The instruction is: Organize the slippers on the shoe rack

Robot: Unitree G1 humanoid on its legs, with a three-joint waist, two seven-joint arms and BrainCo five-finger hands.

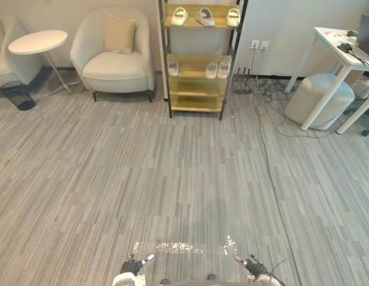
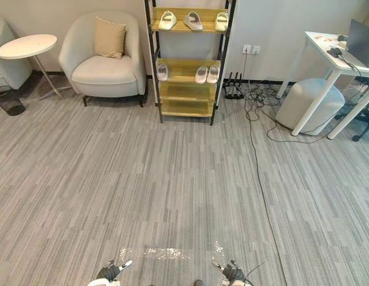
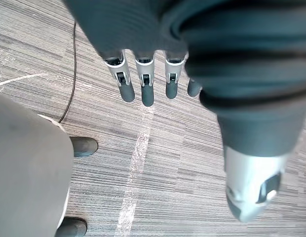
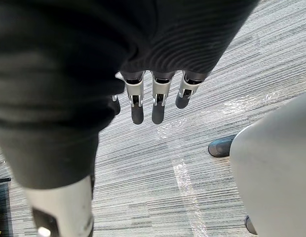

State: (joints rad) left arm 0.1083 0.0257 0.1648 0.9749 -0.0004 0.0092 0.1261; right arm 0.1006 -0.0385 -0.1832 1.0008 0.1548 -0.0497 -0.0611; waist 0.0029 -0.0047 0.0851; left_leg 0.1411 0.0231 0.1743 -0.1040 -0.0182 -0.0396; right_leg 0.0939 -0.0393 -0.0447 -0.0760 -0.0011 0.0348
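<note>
Grey floor (image 1: 172, 179); the shoe rack (image 1: 199, 59) at twelve o'clock holds unevenly spaced slippers (image 1: 204, 16). Your left hand (image 1: 135, 264) and right hand (image 1: 252, 264) hang straight-fingered and empty; organizing seems unstarted.

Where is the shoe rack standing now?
In the left eye view the shoe rack stands far ahead, at top centre, directly right of the cream armchair.

The left hand (image 3: 212, 74) hung over the floor (image 3: 192, 163), its dark ribbed cover taking up much of the view. Its fingers (image 3: 147, 85) pointed straight out in a row, silver with dark tips, side by side and holding nothing. The silver thumb (image 3: 251, 185) stood apart from them, also touching nothing. The floor was grey carpet with fine stripes, and a pale glossy streak (image 3: 135, 165) ran across it beyond the fingertips.
</note>
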